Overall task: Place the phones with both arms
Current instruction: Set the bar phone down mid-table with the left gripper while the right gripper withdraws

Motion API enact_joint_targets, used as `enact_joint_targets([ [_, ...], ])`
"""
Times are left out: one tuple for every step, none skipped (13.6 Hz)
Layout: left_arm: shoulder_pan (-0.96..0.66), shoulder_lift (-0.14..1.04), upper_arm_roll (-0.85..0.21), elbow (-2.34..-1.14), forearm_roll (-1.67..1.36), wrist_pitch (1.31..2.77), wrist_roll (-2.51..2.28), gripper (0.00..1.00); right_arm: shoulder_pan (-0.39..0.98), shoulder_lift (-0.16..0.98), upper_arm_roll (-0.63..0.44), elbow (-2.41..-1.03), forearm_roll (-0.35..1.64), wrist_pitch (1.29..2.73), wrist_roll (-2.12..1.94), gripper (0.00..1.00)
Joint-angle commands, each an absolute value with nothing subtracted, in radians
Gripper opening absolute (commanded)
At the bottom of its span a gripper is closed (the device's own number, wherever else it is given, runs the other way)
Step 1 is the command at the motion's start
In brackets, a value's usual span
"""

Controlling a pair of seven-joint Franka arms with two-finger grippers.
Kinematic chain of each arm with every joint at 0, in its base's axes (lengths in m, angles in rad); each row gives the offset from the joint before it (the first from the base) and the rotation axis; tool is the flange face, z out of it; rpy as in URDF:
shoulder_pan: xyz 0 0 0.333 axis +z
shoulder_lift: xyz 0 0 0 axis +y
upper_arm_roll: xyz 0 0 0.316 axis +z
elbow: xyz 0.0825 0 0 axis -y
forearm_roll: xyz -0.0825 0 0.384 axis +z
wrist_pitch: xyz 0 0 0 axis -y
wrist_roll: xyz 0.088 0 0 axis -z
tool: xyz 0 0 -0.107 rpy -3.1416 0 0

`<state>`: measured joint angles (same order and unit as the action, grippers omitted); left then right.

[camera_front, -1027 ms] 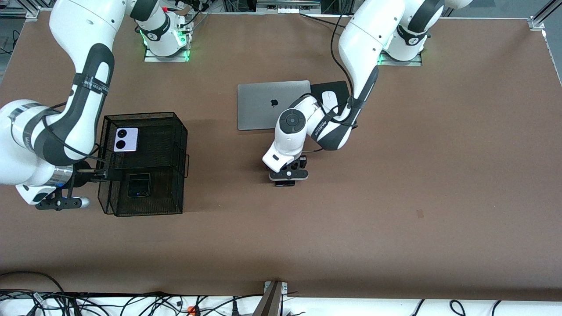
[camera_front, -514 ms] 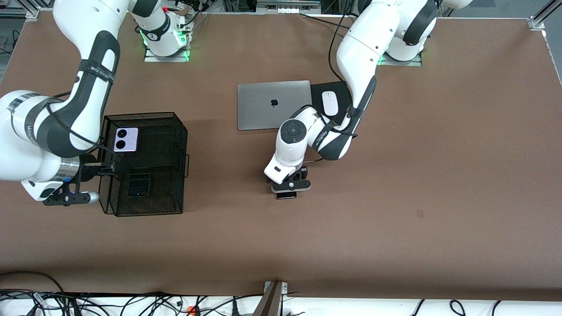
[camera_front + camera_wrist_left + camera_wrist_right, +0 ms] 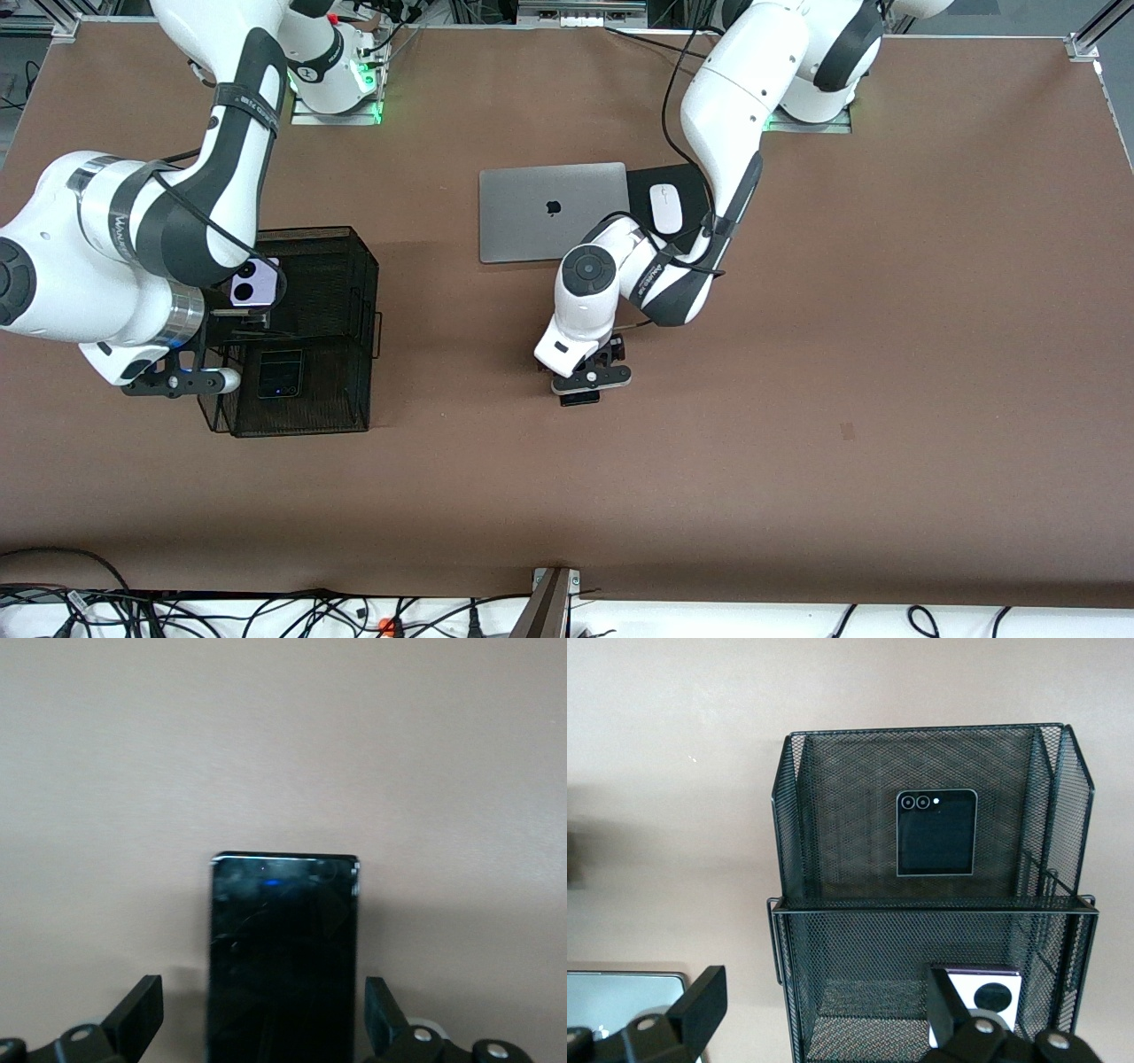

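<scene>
A long slim black phone (image 3: 283, 957) lies flat on the brown table, seen in the front view (image 3: 580, 400) just under my left gripper (image 3: 586, 388). The left gripper (image 3: 263, 1010) is open, one finger (image 3: 142, 1010) on each side of the phone with a gap to it. The lilac-white folded phone (image 3: 254, 285) (image 3: 983, 992) lies in the black mesh basket's (image 3: 354, 266) compartment farther from the front camera. The black folded phone (image 3: 280, 374) (image 3: 936, 833) lies in the nearer one. My right gripper (image 3: 235, 322) (image 3: 824, 1010) hangs open and empty over the basket's edge.
A shut silver laptop (image 3: 551, 211) lies near the table's middle, toward the arms' bases. Beside it a white mouse (image 3: 664, 208) rests on a black pad (image 3: 647, 182). Bare brown table (image 3: 797, 399) stretches toward the left arm's end and the front camera.
The left gripper has opened and let go of the slim black phone, which now rests on the table. The right arm has swung in and risen, bringing its gripper over the basket's edge.
</scene>
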<state>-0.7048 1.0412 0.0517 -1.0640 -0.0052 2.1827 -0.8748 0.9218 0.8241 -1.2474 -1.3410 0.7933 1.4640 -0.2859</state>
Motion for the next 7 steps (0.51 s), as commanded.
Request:
enact_joint_targets([
  [-0.655,0.993,0.045,-1.006,-0.025,1.989,-0.803,1.0,0.937,0.811,-1.266,-1.362,0.782,1.454,-0.281,1.0],
  [-0.628,0.959,0.043,-1.008,-0.038,1.92,-0.745,1.0,0.937,0.808,-1.273,-1.362,0.782,1.448,-0.281,1.0],
  [-0.606,0.928,0.046,-1.012,-0.057,1.857,-0.686,1.0,0.937,0.808,-1.285,-1.361,0.782,1.445,-0.285,1.0],
  [-0.577,0.907,0.046,-1.017,-0.058,1.812,-0.636,1.0,0.937,0.808,-1.289,-1.362,0.782,1.445,-0.293,1.0],
  [-0.556,0.882,0.051,-1.034,-0.052,1.746,-0.582,1.0,0.936,0.808,-1.289,-1.364,0.782,1.443,-0.296,1.0],
  [-0.523,0.864,0.055,-1.058,-0.045,1.686,-0.533,1.0,0.934,0.808,-1.292,-1.364,0.782,1.443,-0.296,1.0],
  [-0.479,0.842,0.058,-1.081,-0.032,1.659,-0.478,1.0,0.933,0.808,-1.293,-1.364,0.784,1.443,-0.298,1.0],
])
